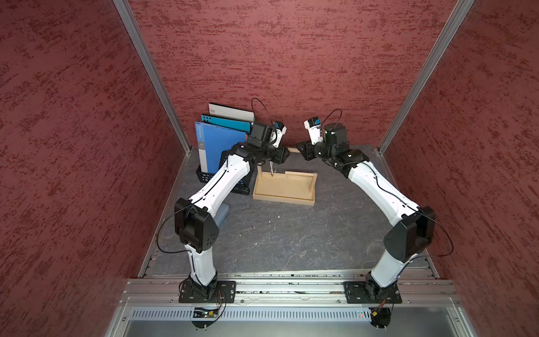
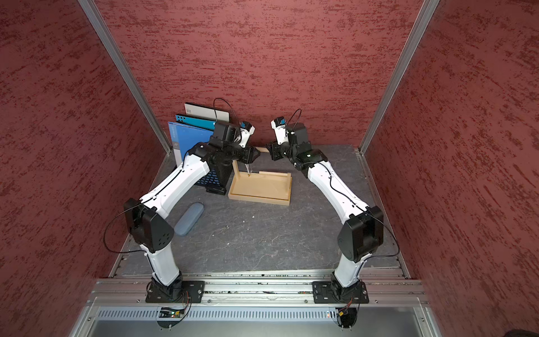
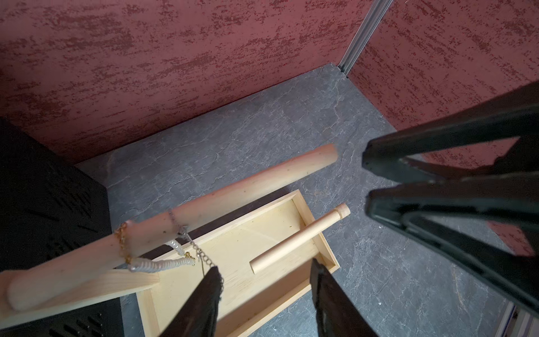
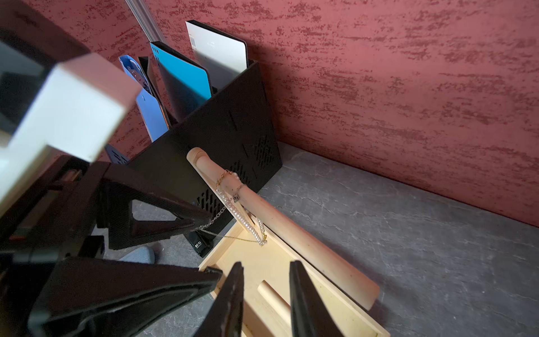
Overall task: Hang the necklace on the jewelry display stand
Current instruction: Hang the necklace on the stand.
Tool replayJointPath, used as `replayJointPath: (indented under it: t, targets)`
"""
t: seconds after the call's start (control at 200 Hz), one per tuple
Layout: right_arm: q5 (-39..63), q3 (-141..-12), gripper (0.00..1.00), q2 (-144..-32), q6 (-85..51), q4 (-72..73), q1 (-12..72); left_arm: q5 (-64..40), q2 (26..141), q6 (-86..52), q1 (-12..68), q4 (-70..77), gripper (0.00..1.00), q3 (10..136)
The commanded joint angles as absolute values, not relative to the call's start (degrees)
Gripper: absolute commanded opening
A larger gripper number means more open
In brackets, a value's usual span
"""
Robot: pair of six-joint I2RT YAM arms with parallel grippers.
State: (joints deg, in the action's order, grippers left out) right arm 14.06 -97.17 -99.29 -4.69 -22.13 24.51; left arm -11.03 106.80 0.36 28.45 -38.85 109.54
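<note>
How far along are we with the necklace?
Done: the necklace is draped over the long dowel, near the tall post. In hand: the left gripper is open, but the chain tail runs to one of its fingers and may be snagged there. The right gripper is open and empty. Left: free the tail, then back both arms away.

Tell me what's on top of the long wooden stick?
A pearl-and-chain necklace drapes over the long dowel near its post end. The bit passing under the dowel is hidden.
</note>
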Motion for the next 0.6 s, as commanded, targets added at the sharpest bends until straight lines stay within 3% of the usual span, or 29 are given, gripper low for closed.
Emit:
replayJointPath:
  t: [0.0,0.26,0.371,0.596]
  targets:
    - [11.8,-96.1,0.29,-97.2,-5.8,-20.5,24.9,-7.1,110.2,2.2,29.9,-41.5,0.52,113.1]
    - [12.5,-94.7,0.29,-96.9,-8.5,-20.1,24.9,0.6,114.6,1.5,29.9,-45.9,0.56,119.0]
    - [12.8,-92.8,0.29,-96.7,-11.9,-18.3,24.9,-0.8,115.2,1.4,29.8,-47.1,0.63,119.9]
    - [12.7,-81.7,0.27,-92.4,-21.4,-5.6,25.2,-5.7,113.2,0.8,29.6,-46.5,0.63,120.8]
